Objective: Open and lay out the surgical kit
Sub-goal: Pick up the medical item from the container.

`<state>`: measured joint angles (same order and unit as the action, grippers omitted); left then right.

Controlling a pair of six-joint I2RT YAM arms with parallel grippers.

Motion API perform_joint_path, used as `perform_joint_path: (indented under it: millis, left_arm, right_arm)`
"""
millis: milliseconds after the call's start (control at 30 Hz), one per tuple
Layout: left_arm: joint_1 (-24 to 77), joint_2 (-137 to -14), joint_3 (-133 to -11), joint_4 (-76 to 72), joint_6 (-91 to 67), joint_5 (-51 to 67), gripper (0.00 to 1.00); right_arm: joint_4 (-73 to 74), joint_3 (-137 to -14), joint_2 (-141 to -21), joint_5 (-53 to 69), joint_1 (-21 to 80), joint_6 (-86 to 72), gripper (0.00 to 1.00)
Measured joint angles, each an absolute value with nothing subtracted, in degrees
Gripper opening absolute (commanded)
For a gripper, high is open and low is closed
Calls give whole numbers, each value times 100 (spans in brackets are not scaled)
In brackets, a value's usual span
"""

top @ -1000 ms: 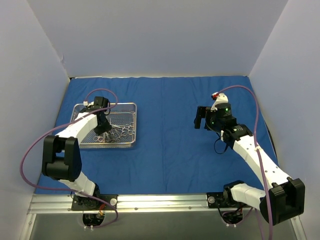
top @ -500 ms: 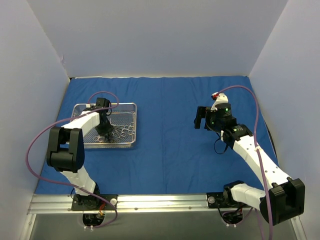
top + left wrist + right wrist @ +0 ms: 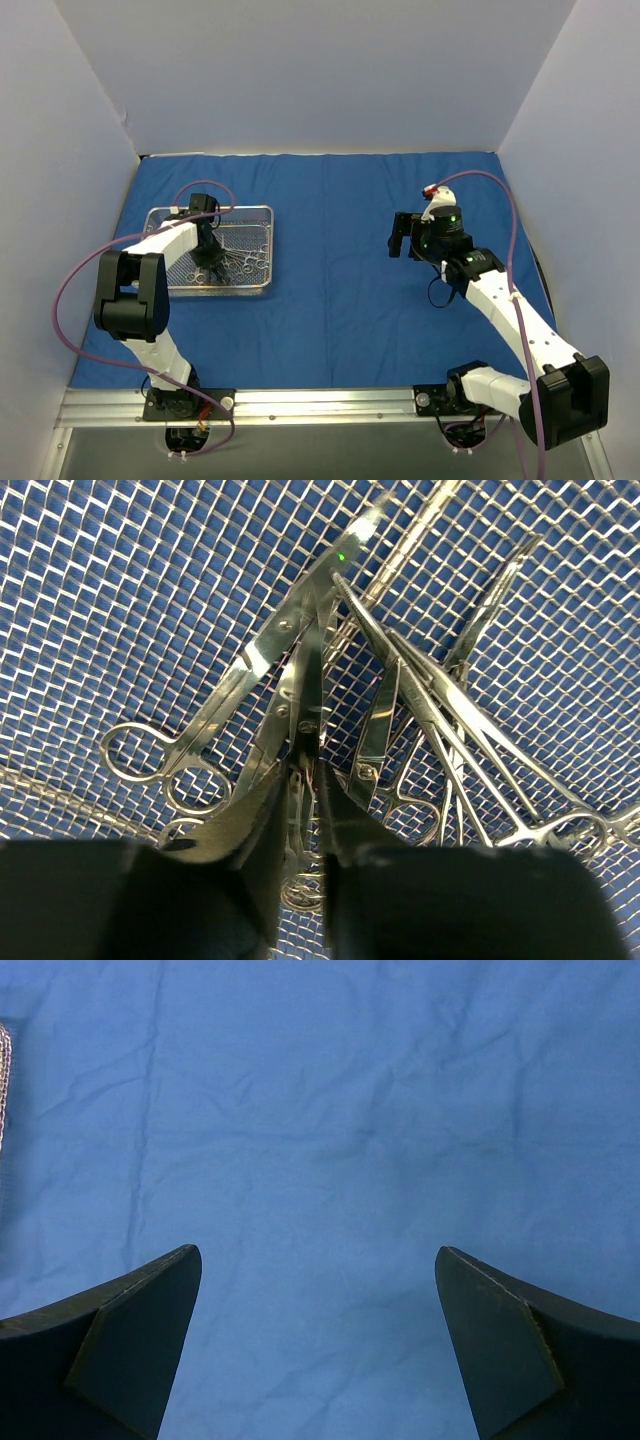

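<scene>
Nearest, the big royal-blue cloth wrap [image 3: 340, 300] is already opened and spread flat; that part looks done. A bit farther, on the right, the right tool [image 3: 315, 1252] hangs over bare cloth with its fingers wide apart and nothing in them. Farther on the left, the silver wire-mesh tray with handles [image 3: 250, 208] sits on the cloth; the small steel ring-handled instruments [image 3: 430, 710] lie heaped in it; the left tool [image 3: 305, 770] reaches down into the heap, clenched on one of them. None lies out on the cloth yet, so I think the laying-out is just starting. Count: one cloth, one tray, two tools; at least five instruments, too crossed over to count them all.
</scene>
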<state>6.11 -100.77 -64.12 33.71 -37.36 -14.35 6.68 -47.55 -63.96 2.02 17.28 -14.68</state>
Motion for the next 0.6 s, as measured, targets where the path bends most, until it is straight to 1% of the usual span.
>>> perform_joint_path:
  millis: [33,100,167,267,433,600]
  left_arm:
    - [611,-10079,-6412,3363,-3732,-1431,14]
    - [611,-10079,-6412,3352,-3730,-1415,12]
    - [611,-10079,-6414,3345,-3730,-1411,6]
    - [611,-10079,-6429,3367,-3728,-1411,2]
    - [602,-10044,-6523,3562,-3704,-1428,2]
    - [589,-9738,-6805,3848,-3621,-1544,2]
  right_arm:
    - [668,-4755,-6401,202,1728,-1468,98]
    - [668,-4755,-6407,202,1728,-1468,98]
    - [666,-4755,-6407,202,1728,-1468,98]
    - [668,-4755,-6410,202,1728,-1468,98]
    - [668,-4755,-6414,202,1728,-1468,98]
    - [668,-4755,-6416,202,1728,-1468,98]
